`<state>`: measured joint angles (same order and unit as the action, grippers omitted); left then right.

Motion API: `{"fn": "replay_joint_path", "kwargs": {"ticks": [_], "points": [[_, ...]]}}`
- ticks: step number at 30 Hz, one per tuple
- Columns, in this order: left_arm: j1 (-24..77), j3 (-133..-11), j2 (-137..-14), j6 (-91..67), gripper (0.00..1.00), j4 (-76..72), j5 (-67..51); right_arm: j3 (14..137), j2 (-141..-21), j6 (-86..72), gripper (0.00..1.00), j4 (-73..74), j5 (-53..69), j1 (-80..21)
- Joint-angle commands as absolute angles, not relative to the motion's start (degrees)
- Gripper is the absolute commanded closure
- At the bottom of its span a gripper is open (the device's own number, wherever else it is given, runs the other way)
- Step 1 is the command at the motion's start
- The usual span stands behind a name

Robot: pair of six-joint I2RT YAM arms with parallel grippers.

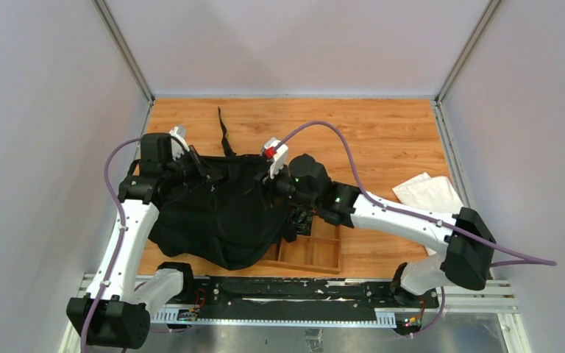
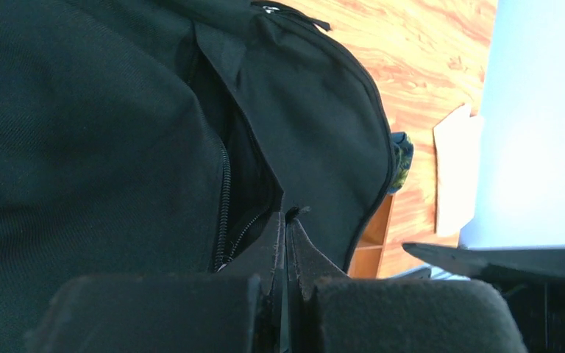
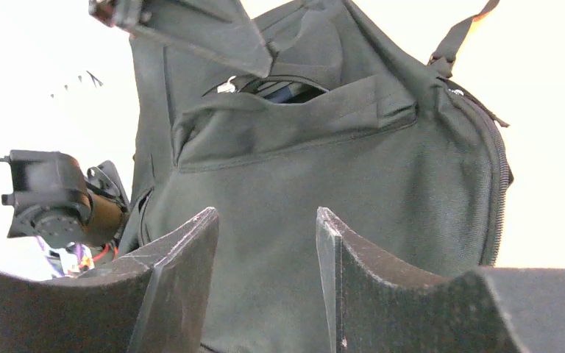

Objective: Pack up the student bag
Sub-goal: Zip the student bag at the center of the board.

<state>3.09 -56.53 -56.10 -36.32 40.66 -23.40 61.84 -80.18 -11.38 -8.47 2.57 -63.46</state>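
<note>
Your student bag (image 1: 213, 213) lies slumped on the wood table (image 1: 382, 140), left of ctr, w/ its near-right corner draped over the left part of the wooden compartment tray (image 1: 316, 254). One long strap (image 1: 224, 132) trails toward the far edge. Your left claw (image 1: 193, 165) sits near the middle of the bag's upper part, clenched on a fold of black fabric right beside the zipper (image 2: 224, 198). The left wrist cam shows both tips pressed together w/ fabric nipped btwn them, and a pocket mouth gaping just past. Your right claw (image 1: 267, 187) is at the bag's far-right side and is released, jaws standing apart. The right wrist cam looks straight at the bag's front panel, w/ an open pocket higher up. So the bag is gripped by your left claw and just in front of the right. A white cloth (image 1: 427, 193) lies well apart on the table's right side.
</note>
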Motion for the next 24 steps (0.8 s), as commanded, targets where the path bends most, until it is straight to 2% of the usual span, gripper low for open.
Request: {"fn": "replay_joint_path", "kwargs": {"ticks": [1, 7, 13, 20, 24], "points": [[3.6, -57.2, -55.8, -30.8, 1.0, 36.4, -29.4, 62.1, -83.4, -23.2, 0.43, -16.9, 17.7, -59.2], [3.6, -55.9, -55.1, -25.5, 1.0, 36.4, -33.1, 61.3, -87.5, -40.2, 0.41, -30.5, 25.2, -53.9], [3.6, -55.9, -54.8, -19.6, 1.0, 37.7, -33.0, 65.4, -92.6, -44.5, 0.42, -32.6, 29.8, -53.0], [3.6, -56.6, -50.6, -16.0, 1.0, 38.5, -29.3, 66.0, -95.6, -45.8, 0.42, -31.1, 28.0, -52.9], [3.5, -54.8, -47.4, -14.9, 1.0, 38.4, -28.3, 69.7, -98.3, -44.3, 0.46, -29.3, 31.1, -51.9]]}}
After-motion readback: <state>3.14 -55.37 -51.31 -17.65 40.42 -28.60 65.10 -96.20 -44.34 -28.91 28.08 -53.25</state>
